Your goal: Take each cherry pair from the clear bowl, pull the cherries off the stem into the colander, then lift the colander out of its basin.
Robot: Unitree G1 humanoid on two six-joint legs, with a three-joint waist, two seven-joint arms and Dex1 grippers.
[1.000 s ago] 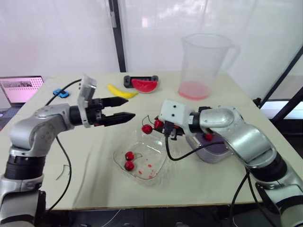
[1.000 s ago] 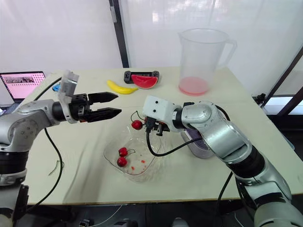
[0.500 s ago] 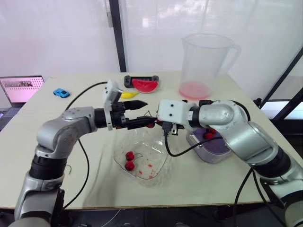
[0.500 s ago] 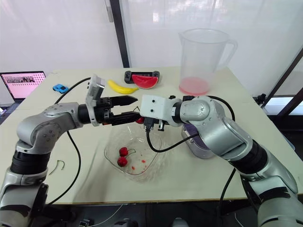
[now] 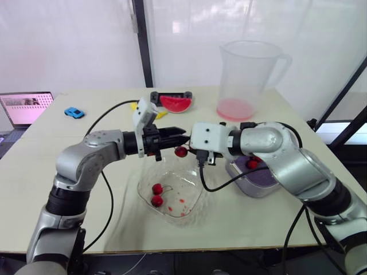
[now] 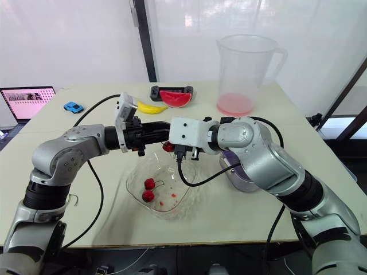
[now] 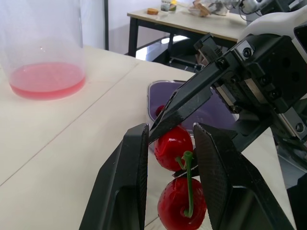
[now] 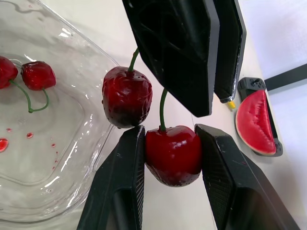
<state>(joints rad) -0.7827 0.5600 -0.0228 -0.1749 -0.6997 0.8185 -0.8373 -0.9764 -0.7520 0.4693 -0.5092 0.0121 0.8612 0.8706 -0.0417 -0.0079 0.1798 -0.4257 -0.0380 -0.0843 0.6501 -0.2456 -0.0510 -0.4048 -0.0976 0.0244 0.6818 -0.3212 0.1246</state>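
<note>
Hanging in the air where the two grippers meet, a cherry pair [image 5: 181, 151] is gripped by the right one only. The right gripper [image 8: 170, 136] has its two black fingers clamped on one cherry [image 8: 172, 153], with a finger pressed to each side of it. The other cherry [image 8: 127, 96] hangs free, just beside that gripper's finger. Both green stems run up into the left gripper [image 7: 171, 128], whose fingers are still closing around the stem [image 7: 188, 184], right at the right gripper's fingertips.

Beneath both grippers sits the clear bowl [image 5: 192, 200], with a second cherry pair [image 5: 156, 195] lying on the left gripper's side. Behind the right gripper, under its arm, sits the purple colander [image 5: 265, 176] with a loose cherry [image 5: 252, 164] in it. Well beyond the grippers stand a watermelon slice [image 5: 174, 103], a banana [image 5: 136, 107] and a tall clear pitcher [image 5: 243, 74].
</note>
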